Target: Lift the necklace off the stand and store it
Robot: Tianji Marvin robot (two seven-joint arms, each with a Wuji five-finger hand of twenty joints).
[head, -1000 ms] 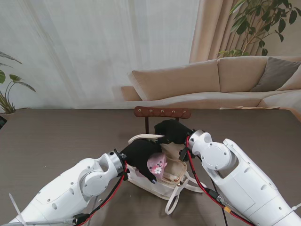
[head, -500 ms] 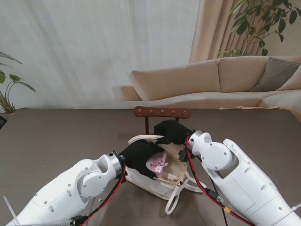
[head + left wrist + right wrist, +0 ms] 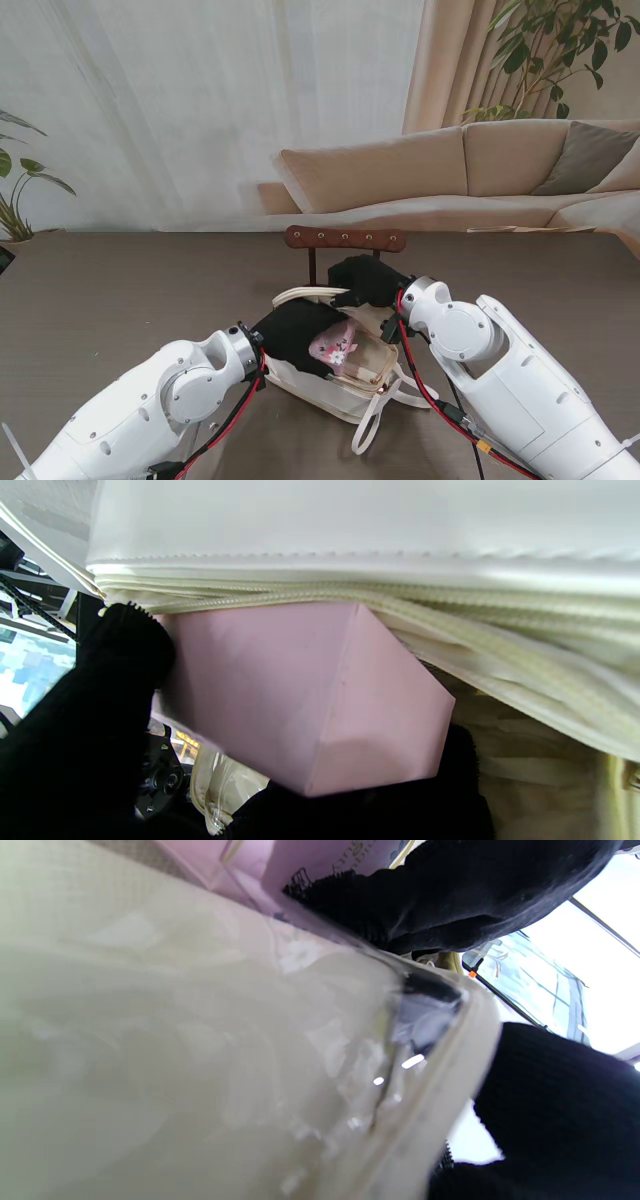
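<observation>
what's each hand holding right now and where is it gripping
The left hand holds a pink box by its sides, fingers clamped, over the open bag. The right hand grips the bag's far rim.

Only print seen was on the pink box (image 3: 320, 860) in the right wrist view: a few dark curly letters near the frame edge, cut off and too blurred to read. Stand view showed a small flower pattern on the box (image 3: 335, 347), no legible words. No other text, labels or numbers could be read anywhere
</observation>
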